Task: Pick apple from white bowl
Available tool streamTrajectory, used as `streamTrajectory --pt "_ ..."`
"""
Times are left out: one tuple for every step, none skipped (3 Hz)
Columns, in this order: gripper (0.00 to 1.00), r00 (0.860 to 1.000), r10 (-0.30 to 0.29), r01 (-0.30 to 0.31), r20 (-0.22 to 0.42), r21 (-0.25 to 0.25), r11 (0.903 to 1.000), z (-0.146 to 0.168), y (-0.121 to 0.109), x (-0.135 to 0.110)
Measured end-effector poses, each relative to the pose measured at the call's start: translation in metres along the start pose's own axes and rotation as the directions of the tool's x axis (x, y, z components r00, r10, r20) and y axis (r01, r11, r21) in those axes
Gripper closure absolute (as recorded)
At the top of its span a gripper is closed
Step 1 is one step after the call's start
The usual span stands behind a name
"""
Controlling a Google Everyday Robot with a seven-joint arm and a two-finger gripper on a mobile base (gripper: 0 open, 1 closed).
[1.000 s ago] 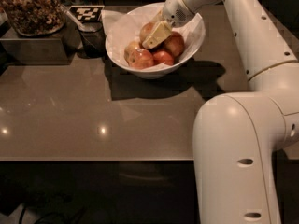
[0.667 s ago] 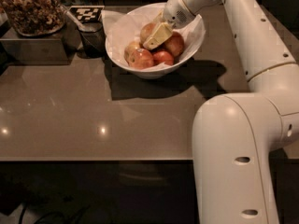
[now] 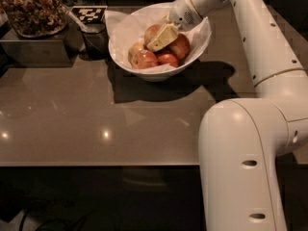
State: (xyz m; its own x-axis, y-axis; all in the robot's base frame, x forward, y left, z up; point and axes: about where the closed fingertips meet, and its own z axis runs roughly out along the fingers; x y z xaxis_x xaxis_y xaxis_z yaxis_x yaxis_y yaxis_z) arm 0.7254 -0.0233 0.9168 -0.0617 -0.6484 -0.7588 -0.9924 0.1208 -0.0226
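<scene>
The gripper [image 3: 161, 37] is seen lowered inside the white bowl [image 3: 153, 73], towards its far side, where it is laid against the apple [image 3: 151, 31]. That apple, pale yellow-green with a reddish blush, is lodged high in the bowl's back part and is partly covered by the gripper's pale tip. Whether the gripper is spread apart or clamped on the fruit cannot be told from this view. Smaller red apples [image 3: 167, 58] are packed in front of it, nearer the bowl's near rim, and crumpled white paper [image 3: 120, 24] is seen lining the bowl's left inner wall.

The pick is judged to be at the grasping stage, with nothing lifted clear of the bowl yet.

Several risks can be named. Because the apple is round and smooth, it could be squeezed out sideways if it is caught off-centre. A neighbouring red apple could be pinched along with it, or rolled over the rim. The paper could be snagged and dragged upward. The bowl itself could be tipped or slid across the table [image 3: 96, 124] towards the dark cup [image 3: 95, 36] just to its left if the wall is pressed.
</scene>
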Motion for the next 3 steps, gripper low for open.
streamTrajectory --pt "1.0 0.995 -0.009 0.016 0.1 -0.072 0.9972 -0.014 0.024 -0.028" --pt "1.0 0.99 -0.008 0.022 0.143 -0.093 0.9955 -0.039 0.045 -0.054" --pt "1.0 0.989 0.022 -0.009 0.149 -0.088 0.9961 -0.064 0.061 -0.06"
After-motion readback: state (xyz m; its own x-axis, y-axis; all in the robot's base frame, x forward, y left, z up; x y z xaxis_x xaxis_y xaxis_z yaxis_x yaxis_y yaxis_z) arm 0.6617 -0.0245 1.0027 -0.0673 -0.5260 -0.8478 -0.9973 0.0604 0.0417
